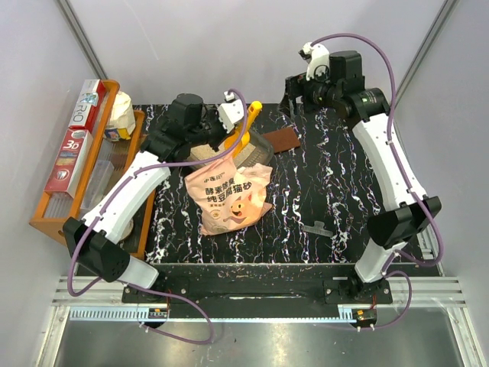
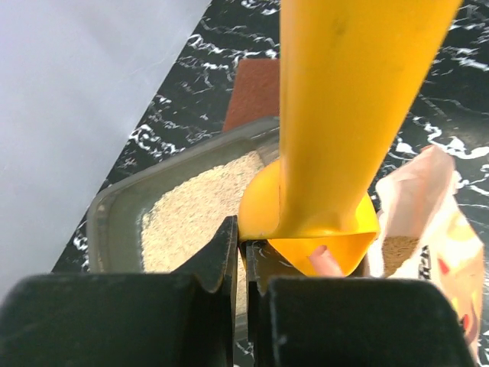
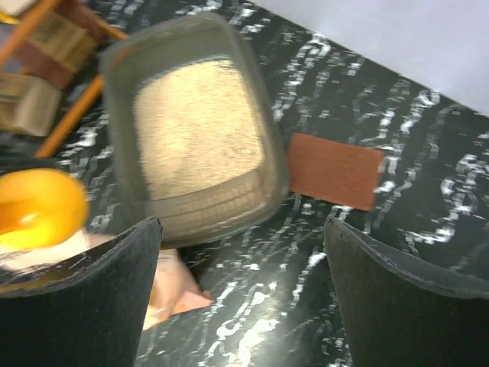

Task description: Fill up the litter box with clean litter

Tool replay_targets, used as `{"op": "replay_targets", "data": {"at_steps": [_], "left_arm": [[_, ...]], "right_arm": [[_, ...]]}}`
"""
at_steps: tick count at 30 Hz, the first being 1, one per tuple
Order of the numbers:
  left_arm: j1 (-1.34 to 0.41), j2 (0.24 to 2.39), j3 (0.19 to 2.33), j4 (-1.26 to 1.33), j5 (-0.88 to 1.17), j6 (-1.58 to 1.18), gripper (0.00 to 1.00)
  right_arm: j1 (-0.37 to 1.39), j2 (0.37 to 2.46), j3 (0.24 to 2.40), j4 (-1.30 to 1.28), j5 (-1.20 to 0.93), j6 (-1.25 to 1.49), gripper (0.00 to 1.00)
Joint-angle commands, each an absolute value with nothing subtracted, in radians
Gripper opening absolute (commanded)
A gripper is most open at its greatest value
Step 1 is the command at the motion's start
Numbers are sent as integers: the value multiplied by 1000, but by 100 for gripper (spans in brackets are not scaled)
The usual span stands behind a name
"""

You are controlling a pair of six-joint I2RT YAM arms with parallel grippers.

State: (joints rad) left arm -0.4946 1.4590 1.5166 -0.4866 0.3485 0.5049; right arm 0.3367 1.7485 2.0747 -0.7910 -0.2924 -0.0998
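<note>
The dark grey litter box (image 3: 114, 107) lies at the back middle of the table and holds a layer of beige clean litter (image 3: 195, 126). In the left wrist view, the box (image 2: 122, 210) and the litter (image 2: 191, 218) lie below the scoop. My left gripper (image 2: 244, 238) is shut on the yellow scoop (image 2: 344, 115), held over the box's near edge beside the open pink bag (image 2: 439, 229). In the top view, my left gripper (image 1: 231, 126) and the scoop (image 1: 248, 122) cover part of the box (image 1: 265, 147). My right gripper (image 3: 243, 294) is open and empty, above the table right of the box.
A brown mat (image 3: 334, 170) lies right of the box. The pink pig-printed bag (image 1: 229, 195) lies in the table's middle. An orange wooden rack (image 1: 57, 218) with boxes stands on the left. A small grey comb-like piece (image 1: 317, 228) lies right of the bag.
</note>
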Motion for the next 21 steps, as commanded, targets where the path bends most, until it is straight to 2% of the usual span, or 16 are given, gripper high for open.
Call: {"op": "replay_targets", "data": {"at_steps": [1, 4, 9, 15, 21], "left_arm": [[-503, 1445, 1572, -486, 180, 566, 0], [-514, 1443, 1555, -468, 141, 574, 0], [-528, 1465, 1571, -465, 121, 566, 0], [-555, 1473, 1585, -466, 124, 563, 0], [-569, 1467, 1586, -468, 143, 558, 0]], "right_arm": [[339, 1638, 2125, -755, -544, 70, 91], [351, 1623, 2083, -729, -655, 97, 95], [376, 1609, 2028, -678, -773, 139, 89], [419, 1621, 2017, -675, -737, 138, 84], [423, 1667, 2031, -631, -670, 179, 74]]}}
